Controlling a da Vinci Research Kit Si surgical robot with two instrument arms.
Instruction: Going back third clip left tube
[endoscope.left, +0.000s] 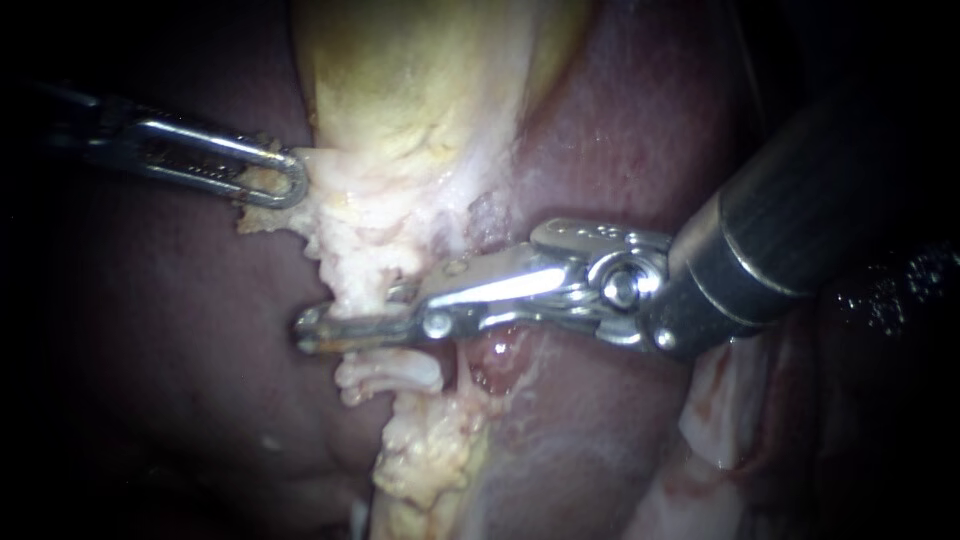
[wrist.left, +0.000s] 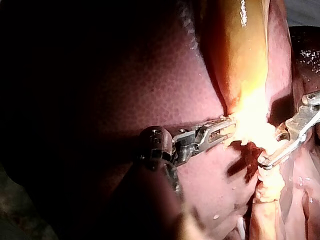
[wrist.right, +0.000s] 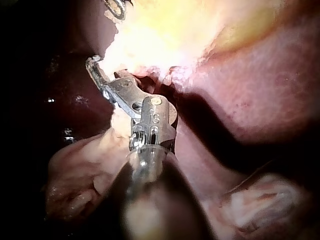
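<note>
The pale tube (endoscope.left: 362, 290) runs downward from the neck of the gallbladder (endoscope.left: 420, 80), in the middle of the scene, as a whitish, frayed and lumpy strand. The right instrument (endoscope.left: 312, 333) crosses it from the right. Its two thin metal jaws stand a little apart with the tube between them, and I cannot see them pressing on it from both sides. The tip reaches just past the tube on the left side. This instrument covers the part of the tube behind it. Its shaft is dark and smooth, with a shiny hinge.

Just right of the tube, below the jaws, there is a wet reddish spot (endoscope.left: 495, 362).

Higher and to the left, the left instrument (endoscope.left: 283, 182) holds the ragged white edge of the gallbladder neck with its jaws closed on it. The gallbladder is yellowish and smooth.

The liver (endoscope.left: 150, 350), dark red-brown and smooth, lies around on both sides.
</note>
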